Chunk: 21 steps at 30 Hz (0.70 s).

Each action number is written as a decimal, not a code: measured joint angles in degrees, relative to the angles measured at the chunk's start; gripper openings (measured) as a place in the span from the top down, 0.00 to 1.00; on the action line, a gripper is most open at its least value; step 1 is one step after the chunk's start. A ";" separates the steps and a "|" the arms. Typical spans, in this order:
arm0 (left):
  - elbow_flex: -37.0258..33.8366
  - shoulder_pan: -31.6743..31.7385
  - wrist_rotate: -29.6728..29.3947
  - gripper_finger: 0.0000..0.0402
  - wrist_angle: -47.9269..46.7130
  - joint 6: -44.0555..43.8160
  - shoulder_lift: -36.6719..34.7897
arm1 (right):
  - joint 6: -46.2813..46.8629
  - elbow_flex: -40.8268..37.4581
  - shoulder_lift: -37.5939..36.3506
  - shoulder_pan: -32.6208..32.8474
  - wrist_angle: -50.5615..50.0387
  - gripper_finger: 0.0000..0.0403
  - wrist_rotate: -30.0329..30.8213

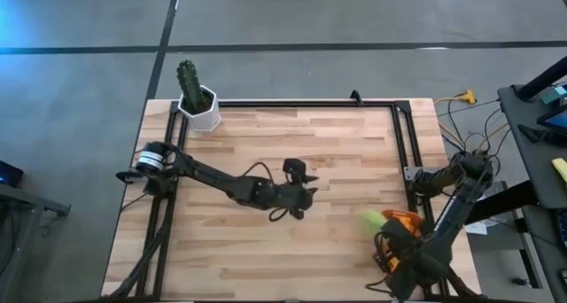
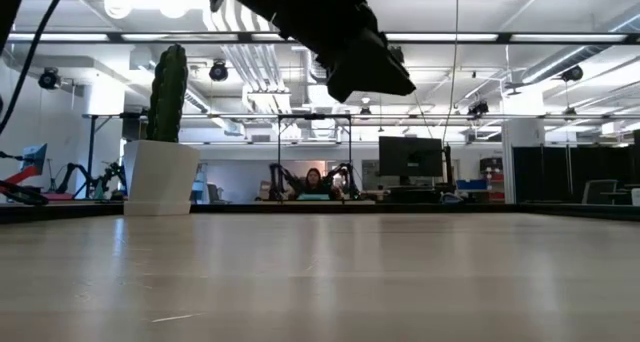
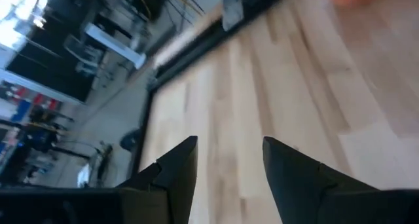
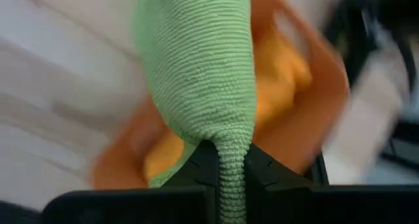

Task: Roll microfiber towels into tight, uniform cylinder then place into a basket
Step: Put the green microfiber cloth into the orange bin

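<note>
My right gripper (image 1: pixel 383 225) is at the table's near right corner, shut on the rolled lime green towel (image 4: pixel 196 67). In the high view the roll (image 1: pixel 370 219) shows just left of the terracotta basket (image 1: pixel 406 220). The basket (image 4: pixel 327 99) lies below the roll and holds the orange towel (image 4: pixel 281 80). My left gripper (image 1: pixel 304 197) is open and empty above the middle of the table; its two fingers show in the left wrist view (image 3: pixel 226 145). My right gripper pinches one end of the green roll (image 4: pixel 230 165) between its two fingers. The roll sticks out ahead of the fingers, along them, over the basket's rim and the orange towel. I cannot tell whether the roll touches the basket.
A white pot with a cactus (image 1: pixel 202 108) stands at the table's far left corner; it also shows in the low view (image 2: pixel 160 172). A black rail frame (image 1: pixel 310 102) runs along the table's far and side edges. Cables (image 1: pixel 461 117) lie off the right edge.
</note>
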 joint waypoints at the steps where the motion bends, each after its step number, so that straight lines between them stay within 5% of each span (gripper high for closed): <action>1: -1.14 0.36 0.30 0.61 2.57 0.81 -0.45 | 1.57 0.50 0.63 0.18 -0.10 0.97 -3.61; 3: -3.15 0.91 0.39 0.61 6.67 2.26 -1.00 | 4.52 0.50 2.33 1.01 0.10 0.96 -10.75; 14: -5.97 3.62 5.94 0.61 19.31 8.51 -1.74 | 10.72 1.88 5.01 0.82 0.00 0.94 -25.65; 21: -5.05 6.38 10.46 0.61 20.67 8.68 -1.74 | 9.03 0.50 5.69 -2.09 0.12 0.93 -16.33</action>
